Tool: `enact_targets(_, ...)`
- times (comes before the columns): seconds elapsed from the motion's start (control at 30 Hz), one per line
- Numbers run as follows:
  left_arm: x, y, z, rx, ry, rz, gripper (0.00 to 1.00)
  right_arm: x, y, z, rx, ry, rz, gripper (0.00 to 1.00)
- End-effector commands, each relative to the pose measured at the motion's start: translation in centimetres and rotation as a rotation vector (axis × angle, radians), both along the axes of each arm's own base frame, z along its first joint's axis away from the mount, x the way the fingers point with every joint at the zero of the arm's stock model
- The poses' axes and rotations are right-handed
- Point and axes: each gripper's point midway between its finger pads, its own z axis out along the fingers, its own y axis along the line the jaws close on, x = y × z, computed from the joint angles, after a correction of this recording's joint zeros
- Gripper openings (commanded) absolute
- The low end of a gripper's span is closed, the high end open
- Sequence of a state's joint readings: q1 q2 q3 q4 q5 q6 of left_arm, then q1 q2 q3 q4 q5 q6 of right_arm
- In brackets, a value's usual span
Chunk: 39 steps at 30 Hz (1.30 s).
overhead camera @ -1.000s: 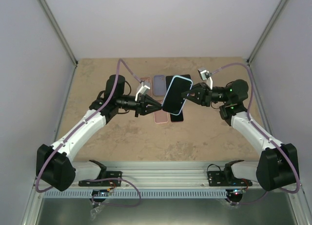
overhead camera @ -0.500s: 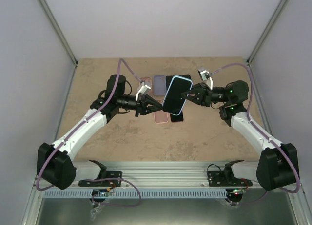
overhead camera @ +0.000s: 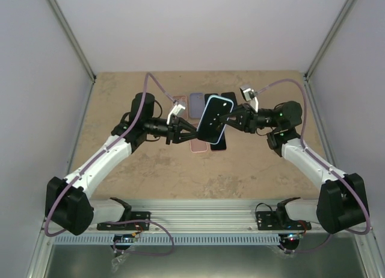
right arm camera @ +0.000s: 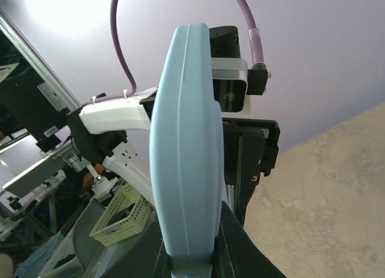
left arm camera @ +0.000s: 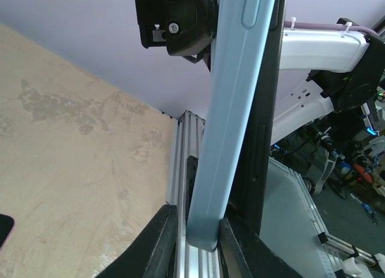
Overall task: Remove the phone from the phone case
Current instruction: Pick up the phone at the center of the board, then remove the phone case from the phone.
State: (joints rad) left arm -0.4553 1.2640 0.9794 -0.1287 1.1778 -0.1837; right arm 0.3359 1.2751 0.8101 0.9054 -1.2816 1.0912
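Observation:
A phone in a light blue case (overhead camera: 212, 118) hangs tilted in the air above the middle of the table. My right gripper (overhead camera: 228, 118) is shut on its right edge; in the right wrist view the case (right arm camera: 186, 139) is pinched between both fingers of that gripper (right arm camera: 191, 230). My left gripper (overhead camera: 194, 133) is open around the case's lower left end. In the left wrist view the case (left arm camera: 231, 109) sits between the jaws of the left gripper (left arm camera: 197, 218), touching the right finger, with a gap at the left finger. The phone's dark front (left arm camera: 263, 109) shows beside the case.
Several other phones and cases lie on the tan table under the held one: pink (overhead camera: 179, 102), lavender (overhead camera: 196, 102), black (overhead camera: 229, 97), pink (overhead camera: 198, 146) and black (overhead camera: 218, 144). Grey walls stand on both sides. An aluminium rail (overhead camera: 198, 212) runs along the near edge.
My right arm has carried the cased phone to the left, so its lower end now sits between the left gripper's jaws. The left arm has barely moved.

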Motion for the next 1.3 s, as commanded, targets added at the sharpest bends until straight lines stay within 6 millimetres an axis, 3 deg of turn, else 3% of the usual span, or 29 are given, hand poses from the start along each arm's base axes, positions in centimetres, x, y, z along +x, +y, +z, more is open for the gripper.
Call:
enact_targets(0.0,3.6,0.0,-1.1,0.023,0.008,0.161,0.20,-4.6,1.2,0.4,-0.017,-0.057,0.184,0.00)
enact_targets(0.37,2.1,-1.5,2.1,-0.143,0.007,0.085,0.20,-4.6,2.5,-1.9,-0.041,0.003,0.206,0.01)
enact_targets(0.57,0.6,-3.3,2.4,-0.143,0.011,0.016,0.20,-4.5,3.0,-2.6,-0.052,0.017,0.215,0.00)
enact_targets(0.83,1.8,-3.7,2.0,-0.110,0.013,0.067,0.20,-4.4,3.6,-3.2,-0.065,0.026,0.221,0.01)
enact_targets(1.0,1.1,-4.3,2.0,-0.108,0.019,0.037,0.25,-4.3,4.0,-3.4,-0.067,0.027,0.227,0.01)
enact_targets(1.27,0.2,-4.8,2.3,-0.118,0.025,-0.004,0.23,-3.8,4.4,-3.6,-0.083,0.027,0.215,0.01)
